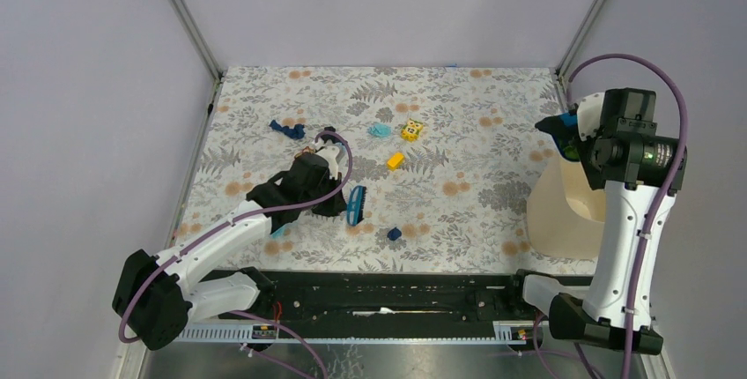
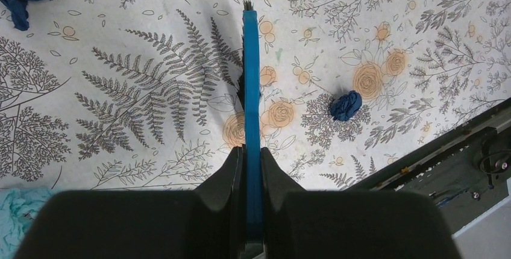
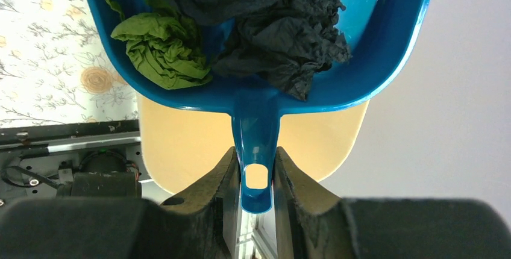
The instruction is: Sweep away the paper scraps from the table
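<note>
The right end effector (image 3: 256, 162) clenches the dustpan (image 3: 256, 105) by its handle above the cream bin (image 3: 181, 144); tip it steeply so the paper scraps (image 3: 163, 51) inside drop clear. The left end effector (image 2: 253, 159) grips the brush (image 2: 251, 78), with a dark blue wad (image 2: 346, 105) lying near on the bench (image 2: 150, 42).

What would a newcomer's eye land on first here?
Probably the blue dustpan, held by the right gripper above a cream bin at the right edge of the table and loaded with crumpled green paper and dark paper. Next, the left gripper clamps a blue brush over the table, with a dark blue wad nearby.
</note>
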Motion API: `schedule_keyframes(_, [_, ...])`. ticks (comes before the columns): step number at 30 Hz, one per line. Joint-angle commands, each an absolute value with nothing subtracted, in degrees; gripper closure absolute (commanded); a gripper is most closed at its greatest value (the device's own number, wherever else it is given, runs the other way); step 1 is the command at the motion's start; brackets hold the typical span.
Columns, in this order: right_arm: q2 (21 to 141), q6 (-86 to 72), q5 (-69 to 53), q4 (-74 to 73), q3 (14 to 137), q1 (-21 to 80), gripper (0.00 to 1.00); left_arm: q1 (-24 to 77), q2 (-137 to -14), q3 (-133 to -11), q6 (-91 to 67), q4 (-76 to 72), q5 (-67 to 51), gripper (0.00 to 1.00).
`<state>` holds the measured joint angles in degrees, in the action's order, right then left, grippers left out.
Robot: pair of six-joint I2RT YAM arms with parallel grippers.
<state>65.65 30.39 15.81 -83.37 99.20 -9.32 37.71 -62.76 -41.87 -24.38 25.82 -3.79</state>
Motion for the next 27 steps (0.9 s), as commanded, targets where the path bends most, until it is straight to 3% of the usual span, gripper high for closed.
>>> schedule_keyframes(1, [63.37,36.13,16.4,-80.69,95.61,-13.17,1.0,37.53,-62.32,-42.8,-23.31,25.27,-5.51,1.0])
schedule_keyframes(19, [62.25,55.08,26.79,-81.2,91.88,-23.59,1.0,37.51,-62.31,-43.23,-22.81,25.66,-6.45,1.0])
schedule_keyframes(27, [60.29,85.78,40.34,-76.02,88.8,-23.72,1.0,37.43,-62.02,-43.3,-22.67,25.88,-6.64,1.0])
